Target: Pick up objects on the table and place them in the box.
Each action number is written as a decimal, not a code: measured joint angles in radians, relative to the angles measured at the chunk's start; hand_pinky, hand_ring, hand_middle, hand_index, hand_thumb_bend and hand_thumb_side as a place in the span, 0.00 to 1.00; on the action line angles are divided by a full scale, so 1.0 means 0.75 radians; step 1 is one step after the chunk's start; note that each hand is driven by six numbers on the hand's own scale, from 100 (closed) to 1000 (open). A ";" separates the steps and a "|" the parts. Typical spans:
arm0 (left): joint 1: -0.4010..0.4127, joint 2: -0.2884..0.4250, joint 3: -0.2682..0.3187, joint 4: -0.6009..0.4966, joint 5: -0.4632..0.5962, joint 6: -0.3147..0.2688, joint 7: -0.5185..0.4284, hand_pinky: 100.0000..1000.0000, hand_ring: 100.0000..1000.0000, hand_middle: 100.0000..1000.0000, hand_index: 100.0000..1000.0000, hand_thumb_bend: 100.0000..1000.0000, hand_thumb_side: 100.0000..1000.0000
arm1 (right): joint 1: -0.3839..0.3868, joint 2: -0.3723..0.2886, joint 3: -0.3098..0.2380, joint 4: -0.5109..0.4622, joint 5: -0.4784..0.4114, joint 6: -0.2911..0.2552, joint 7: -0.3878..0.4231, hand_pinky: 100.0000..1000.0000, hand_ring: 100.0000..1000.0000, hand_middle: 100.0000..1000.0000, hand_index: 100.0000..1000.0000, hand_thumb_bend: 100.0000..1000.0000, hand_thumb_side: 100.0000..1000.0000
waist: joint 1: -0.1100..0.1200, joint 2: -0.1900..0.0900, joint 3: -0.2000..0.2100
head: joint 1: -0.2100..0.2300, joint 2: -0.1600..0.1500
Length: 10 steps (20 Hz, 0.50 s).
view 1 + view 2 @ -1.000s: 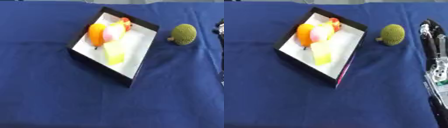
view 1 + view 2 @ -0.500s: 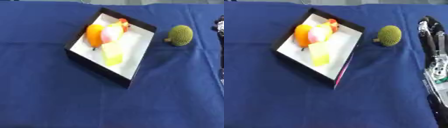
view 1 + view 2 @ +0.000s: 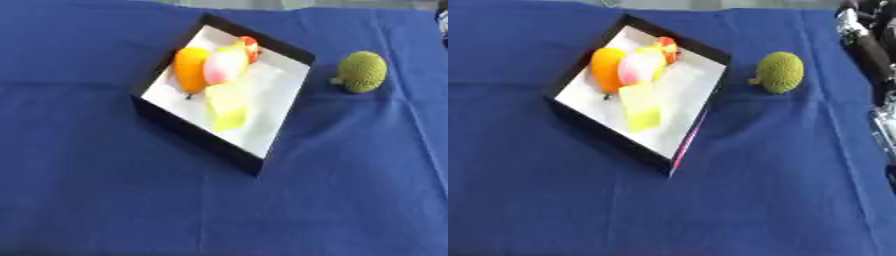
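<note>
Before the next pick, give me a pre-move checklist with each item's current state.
1. Target left on the cloth: green bumpy fruit lies right of the box, apart from it: ok.
2. Box upright and open: ok.
3. Free room in box: white floor bare at the near end, items crowd the far end: ok.
4. Path from fruit to box unobstructed: ok.
5. Right hand ready: only arm parts show at the right edge: cannot tell.
6. Left hand: unseen: cannot tell.
</note>
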 measured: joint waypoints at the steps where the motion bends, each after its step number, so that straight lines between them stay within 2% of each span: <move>1: 0.000 0.004 -0.009 0.008 0.021 -0.021 0.021 0.69 0.77 0.86 0.87 0.11 0.68 | -0.018 -0.033 0.023 -0.001 0.004 0.020 0.020 0.97 0.86 0.82 0.90 0.00 0.46 | -0.004 0.000 -0.001 | 0.002 0.001; 5: 0.000 0.007 -0.044 0.043 0.087 -0.090 0.106 0.69 0.77 0.85 0.87 0.10 0.68 | -0.114 -0.165 0.118 0.011 0.002 0.100 0.105 0.97 0.86 0.82 0.90 0.00 0.48 | -0.008 0.000 -0.002 | 0.008 0.002; 10: 0.000 0.008 -0.093 0.059 0.098 -0.115 0.214 0.69 0.77 0.85 0.86 0.10 0.68 | -0.264 -0.312 0.236 0.112 -0.016 0.180 0.214 0.95 0.87 0.82 0.90 0.00 0.45 | -0.009 0.000 0.001 | 0.007 0.003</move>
